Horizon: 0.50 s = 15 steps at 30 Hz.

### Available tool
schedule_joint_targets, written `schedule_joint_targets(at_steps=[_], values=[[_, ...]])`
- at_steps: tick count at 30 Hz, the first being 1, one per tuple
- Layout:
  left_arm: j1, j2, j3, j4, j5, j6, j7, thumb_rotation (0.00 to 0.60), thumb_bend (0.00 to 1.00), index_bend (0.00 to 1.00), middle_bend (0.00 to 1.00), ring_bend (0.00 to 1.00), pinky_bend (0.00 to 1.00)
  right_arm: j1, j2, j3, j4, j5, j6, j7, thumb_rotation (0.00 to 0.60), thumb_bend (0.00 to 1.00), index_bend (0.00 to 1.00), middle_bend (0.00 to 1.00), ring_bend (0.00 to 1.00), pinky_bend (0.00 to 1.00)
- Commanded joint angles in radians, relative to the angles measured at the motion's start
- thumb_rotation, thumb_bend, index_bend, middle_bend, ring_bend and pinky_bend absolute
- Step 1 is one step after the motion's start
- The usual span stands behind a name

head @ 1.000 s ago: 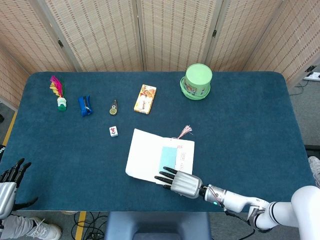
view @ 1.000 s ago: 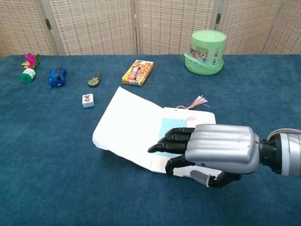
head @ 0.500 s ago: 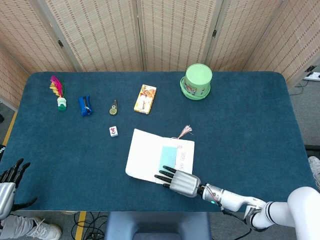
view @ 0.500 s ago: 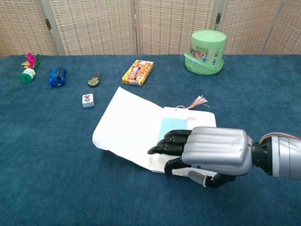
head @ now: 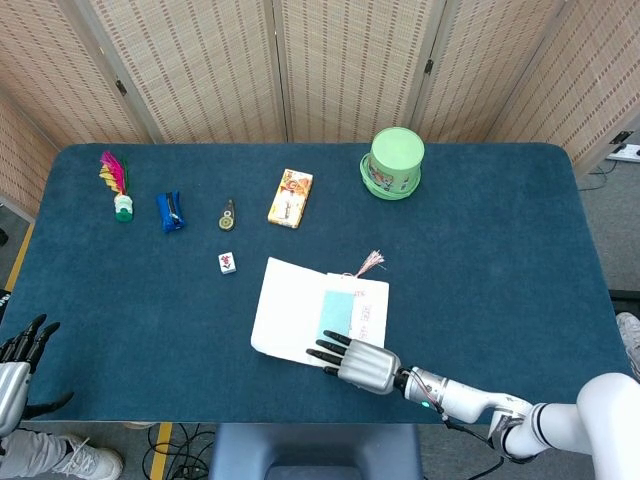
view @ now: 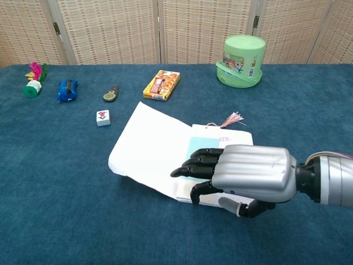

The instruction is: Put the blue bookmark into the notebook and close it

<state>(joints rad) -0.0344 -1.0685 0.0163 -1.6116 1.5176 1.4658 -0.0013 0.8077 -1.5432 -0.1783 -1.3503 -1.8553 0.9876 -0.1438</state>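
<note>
right hand [view: 242, 176] | fingers [view: 201, 161] on open notebook [view: 154, 149] | blue bookmark [view: 199, 144] inside

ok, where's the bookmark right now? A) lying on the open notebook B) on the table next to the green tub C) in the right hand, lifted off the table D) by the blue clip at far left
A: the bookmark lies flat on the open notebook, its tassel past the top edge; the right hand rests at the near edge.

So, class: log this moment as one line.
right robot hand: over notebook near edge | blue bookmark: on open page | notebook: open | left robot hand: idle, open
</note>
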Motion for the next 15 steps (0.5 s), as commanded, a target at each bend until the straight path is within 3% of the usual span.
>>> schedule_joint_targets(at_steps=[1,11,15], values=[[-0.010,0.000,-0.007,0.004,0.006,-0.003,0.002,0.600,0.11,0.11,0.03,0.13,0.18,-0.017,0.040,0.003,-0.038,-0.002,0.039,-0.011,0.600,0.64,0.32,0.00,0.00,0.00],[-0.117,-0.067,-0.065,0.118,0.065,-0.042,-0.028,0.600,0.11,0.11,0.03,0.13,0.18,-0.157,0.253,0.062,-0.174,0.153,0.173,-0.142,0.600,0.62,0.32,0.00,0.00,0.00],[-0.181,-0.105,-0.083,0.179,0.090,-0.086,-0.038,0.600,0.11,0.11,0.03,0.13,0.18,-0.212,0.317,0.071,-0.204,0.218,0.203,-0.176,0.600,0.54,0.31,0.00,0.00,0.00]])
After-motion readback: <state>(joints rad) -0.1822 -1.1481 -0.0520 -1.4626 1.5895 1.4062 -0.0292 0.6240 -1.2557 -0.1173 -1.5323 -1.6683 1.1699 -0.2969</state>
